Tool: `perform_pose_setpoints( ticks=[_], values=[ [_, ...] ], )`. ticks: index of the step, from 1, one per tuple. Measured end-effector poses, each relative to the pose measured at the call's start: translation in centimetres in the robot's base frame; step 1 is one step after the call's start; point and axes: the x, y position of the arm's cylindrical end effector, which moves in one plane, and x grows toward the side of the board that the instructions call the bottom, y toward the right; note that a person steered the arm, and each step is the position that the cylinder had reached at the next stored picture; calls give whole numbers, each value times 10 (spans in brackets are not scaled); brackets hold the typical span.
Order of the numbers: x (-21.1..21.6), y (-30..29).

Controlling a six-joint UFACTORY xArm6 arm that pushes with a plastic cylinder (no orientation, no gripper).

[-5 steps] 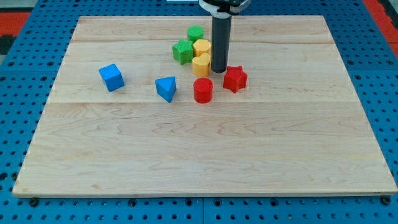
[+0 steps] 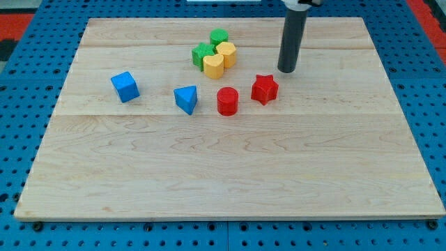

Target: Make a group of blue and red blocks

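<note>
Camera view: wooden surface (image 2: 230, 174) with eight coloured blocks. No jaws are present; the arm ends in a dark rod whose tip (image 2: 286, 71) rests on the surface, just above and to the view's right of the red star block (image 2: 264, 89), apart from it. A red cylinder (image 2: 227, 101) stands just beside the star on the view's left. Further left lie a blue triangular block (image 2: 186, 99) and, well apart, a blue cube (image 2: 125, 86). Toward the view's top, two green blocks (image 2: 219, 36) (image 2: 203, 54) and two yellow blocks (image 2: 226, 53) (image 2: 213, 65) sit clustered, touching one another.
</note>
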Motion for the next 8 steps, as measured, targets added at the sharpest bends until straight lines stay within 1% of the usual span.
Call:
perform_pose_setpoints(
  ticks=[2,3,6,7,8],
  values=[
    [0,5],
    [-2,21],
    [3,22],
    [33,22],
    [66,-19]
  ],
)
